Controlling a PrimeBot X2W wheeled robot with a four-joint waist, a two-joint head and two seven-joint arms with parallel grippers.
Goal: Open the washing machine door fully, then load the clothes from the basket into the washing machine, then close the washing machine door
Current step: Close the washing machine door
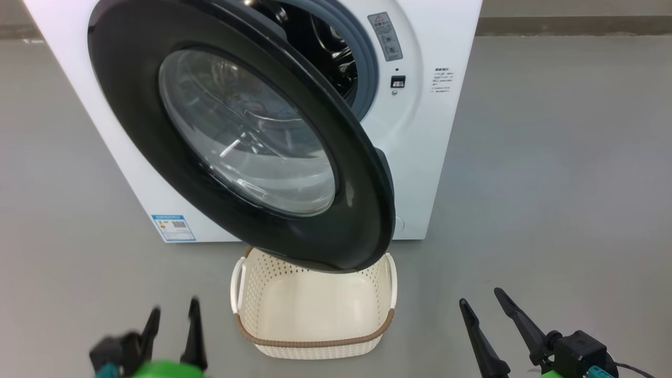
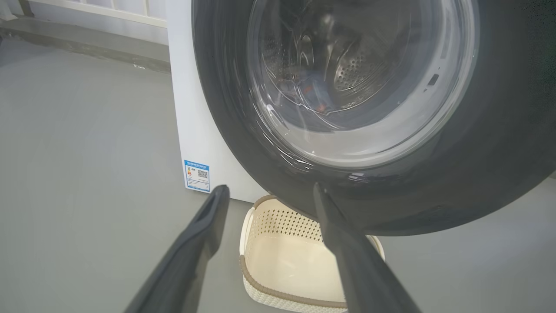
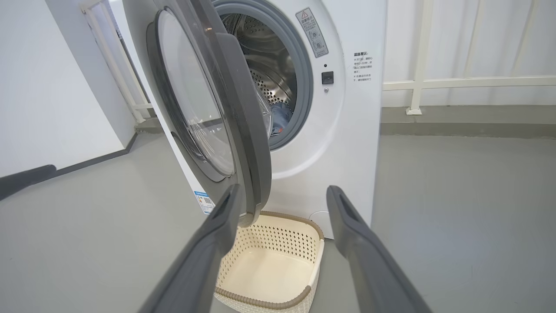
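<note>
Two containers concern you. First, the basket [image 1: 315, 344]: it stands on the floor [image 1: 551, 210] directly in front of the washing machine [image 1: 420, 131], and it is empty, its cream bottom bare. Second, the drum [image 3: 269, 82]: the clothes [image 3: 281, 118] lie low inside it. You see them as a light blue heap past the door's free edge in the right wrist view, and blurred through the glass in the left wrist view.

Note the washing machine door [image 1: 247, 131]. It stands part-way open, hinged on the left side of the machine, with a gap between its inner face and the grey seal [image 3: 306, 78]. In the head view its lower black rim overhangs the rear edge of the basket. You cannot tell whether rim and basket touch.

Check the jaws. The left gripper [image 1: 175, 305] sits low to the left of the basket, jaws spread wide and holding nothing. The right gripper [image 1: 480, 296] sits low to the right of the basket, jaws likewise wide and empty. Both grippers are apart from the door and from the basket.

Open floor lies to the right of the machine and on both sides of the basket. The front rim of the basket faces you unobstructed.
</note>
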